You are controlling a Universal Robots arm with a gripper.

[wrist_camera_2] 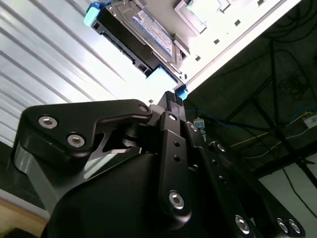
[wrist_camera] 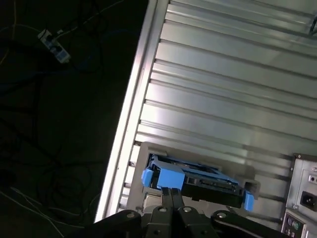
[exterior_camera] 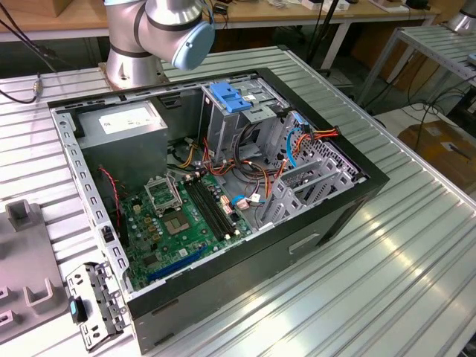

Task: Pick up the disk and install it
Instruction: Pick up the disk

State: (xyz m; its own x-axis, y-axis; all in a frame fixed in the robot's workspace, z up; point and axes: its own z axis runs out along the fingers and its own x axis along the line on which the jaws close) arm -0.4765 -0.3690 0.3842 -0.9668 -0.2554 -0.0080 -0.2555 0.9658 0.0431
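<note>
Blue plastic rails point(wrist_camera: 147, 177) cap both ends of the disk point(wrist_camera: 208, 182), which we see sitting in a grey fixture on the ribbed aluminium table point(wrist_camera: 223, 74), close to its edge, in both wrist views; the gripper point(wrist_camera: 171, 191) hangs just beside the disk's long side, its jaws drawn narrow with nothing between them; in the exterior view we find the open computer case point(exterior_camera: 312, 223), its blue-handled cage point(exterior_camera: 223, 123) upright near the arm point(exterior_camera: 160, 26).

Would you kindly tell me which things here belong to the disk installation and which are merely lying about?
Job: disk, grey fixture block, gripper, open computer case.
Lying about: metal bracket beside the case, power strip on the floor.
</note>
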